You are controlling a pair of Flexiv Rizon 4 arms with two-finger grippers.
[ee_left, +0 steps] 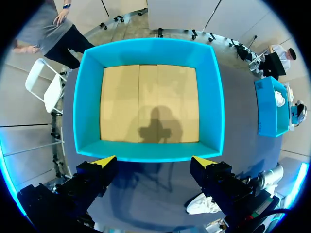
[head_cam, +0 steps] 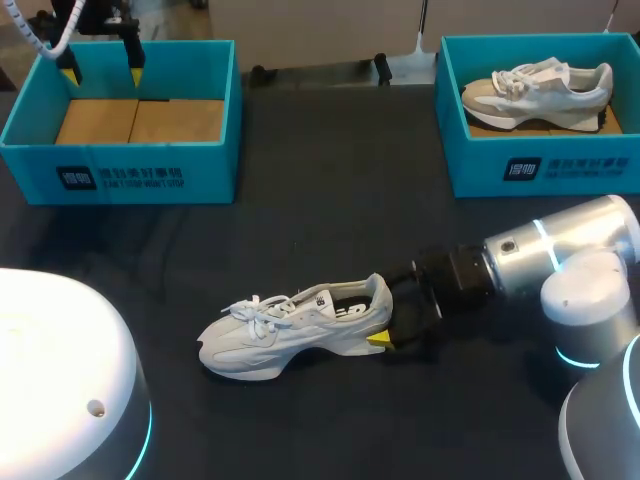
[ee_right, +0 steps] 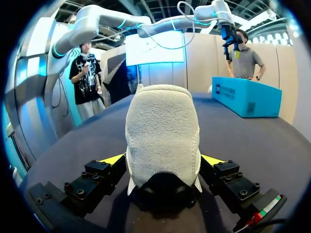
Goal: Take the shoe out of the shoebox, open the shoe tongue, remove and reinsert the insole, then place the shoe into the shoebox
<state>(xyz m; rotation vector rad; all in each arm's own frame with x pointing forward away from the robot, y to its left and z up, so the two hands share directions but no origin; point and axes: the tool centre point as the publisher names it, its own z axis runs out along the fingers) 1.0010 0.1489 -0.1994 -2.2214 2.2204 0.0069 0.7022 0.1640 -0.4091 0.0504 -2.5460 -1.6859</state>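
A white sneaker [head_cam: 290, 325] lies on its sole mid-table on the dark cloth, toe to the left. My right gripper [head_cam: 385, 318] is at its heel, open, one yellow-tipped finger on each side. In the right wrist view the padded heel [ee_right: 163, 131] fills the gap between the fingers of that gripper [ee_right: 164, 160]; I cannot tell whether they touch it. My left gripper [head_cam: 102, 72] hangs open over the empty teal shoebox [head_cam: 120, 178] at the back left. The left wrist view looks down past this gripper [ee_left: 154, 162] onto the box's cardboard floor [ee_left: 146, 102].
A second teal shoebox [head_cam: 540, 170] at the back right holds a beige-and-white sneaker [head_cam: 535, 88]. Dark cloth covers the table between the two boxes. A white rounded part of my left arm [head_cam: 60, 370] fills the near left corner.
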